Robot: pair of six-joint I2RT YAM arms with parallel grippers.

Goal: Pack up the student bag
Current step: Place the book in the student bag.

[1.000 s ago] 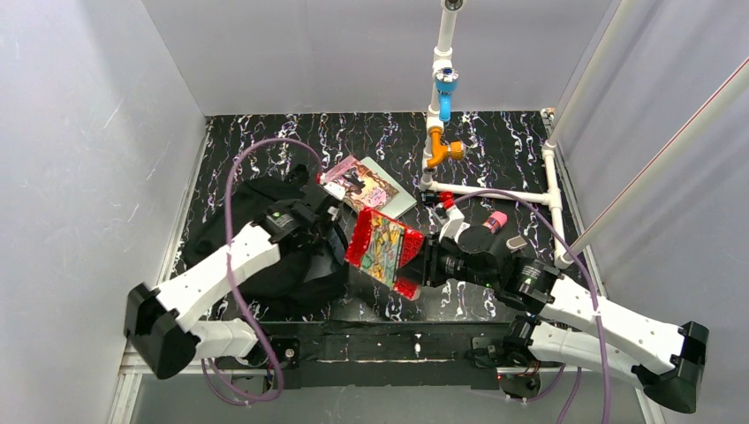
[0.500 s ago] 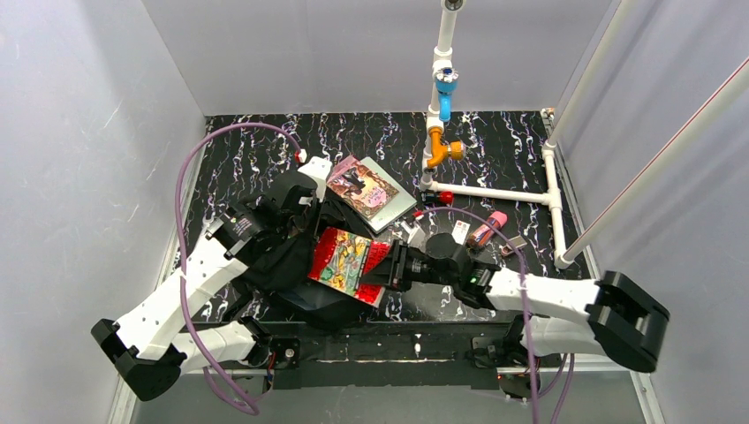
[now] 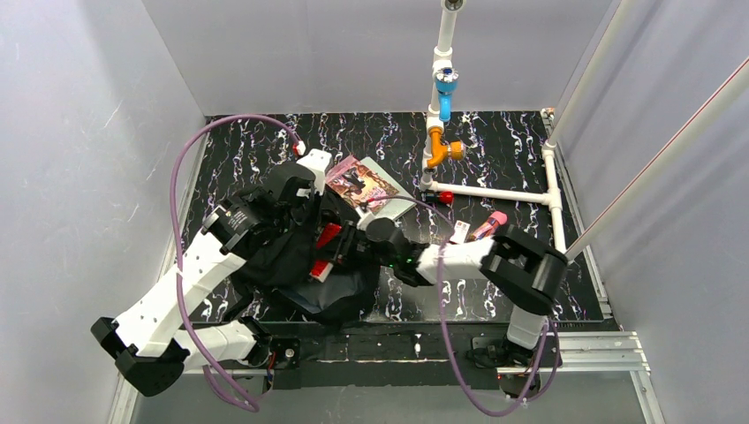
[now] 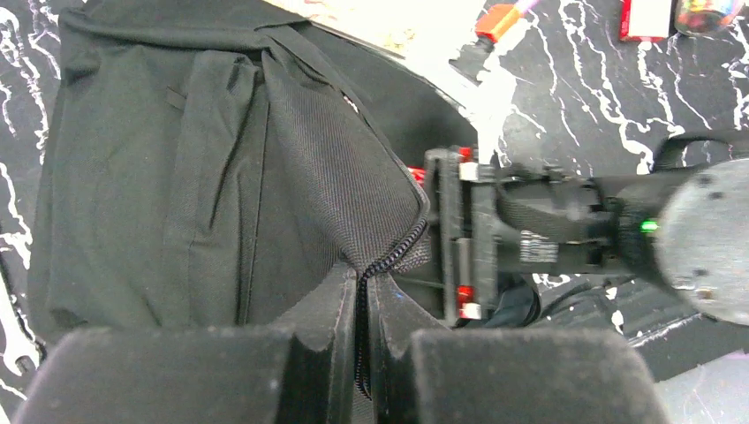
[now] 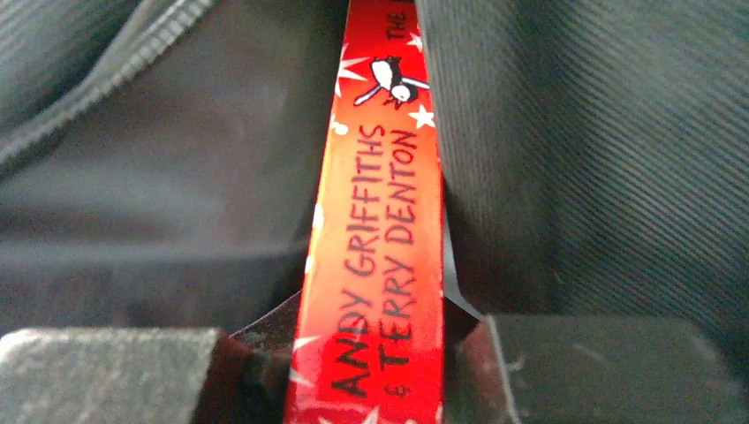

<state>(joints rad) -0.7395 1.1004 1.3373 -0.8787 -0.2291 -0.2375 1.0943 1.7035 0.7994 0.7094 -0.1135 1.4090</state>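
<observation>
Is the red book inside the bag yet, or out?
Mostly in: the red book sits between student bag fabric walls, with the right gripper shut on its spine.

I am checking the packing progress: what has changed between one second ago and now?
The right arm swept left and pushed the red book into the student bag, jaws shut on it. The left arm reached farther, its jaws pinching the bag's zipper edge. The book stack and pipe frame stayed.

The black table [image 3: 512,141], veined with white, carries a white pipe frame [image 3: 495,193] at its far right. On the frame's upright sit a blue fitting [image 3: 446,93] and an orange fitting [image 3: 439,150]. A pink-covered book [image 3: 360,185] lies on a grey one [image 3: 396,205]. A pink-tipped item [image 3: 495,218] rests near the pipe.
</observation>
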